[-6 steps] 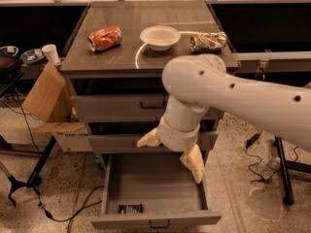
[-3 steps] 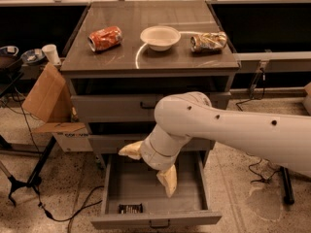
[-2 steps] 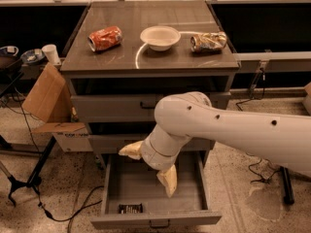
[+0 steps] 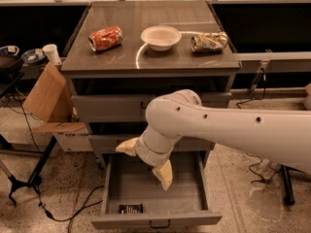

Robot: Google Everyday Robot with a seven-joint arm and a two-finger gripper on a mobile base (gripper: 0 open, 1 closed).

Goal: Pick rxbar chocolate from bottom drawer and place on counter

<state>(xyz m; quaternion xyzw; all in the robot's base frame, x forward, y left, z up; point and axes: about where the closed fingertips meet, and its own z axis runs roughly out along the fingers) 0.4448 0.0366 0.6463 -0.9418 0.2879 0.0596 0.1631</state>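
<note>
Dark rxbar chocolate (image 4: 130, 208) at bottom drawer (image 4: 184, 195) front, tool (image 4: 146, 160) above, apart

The counter (image 4: 146, 13) is a glossy grey-brown top with faint grid lines. Three things lie on it in a row, about midway between the back and front edges: an orange soda can (image 4: 106, 38) on its side toward the left edge, a white bowl (image 4: 161, 37) near the middle, and a crumpled gold drink can (image 4: 209, 41) by the right edge. The pincer (image 4: 146, 161) hangs well below the front edge, fingers spread.
</note>
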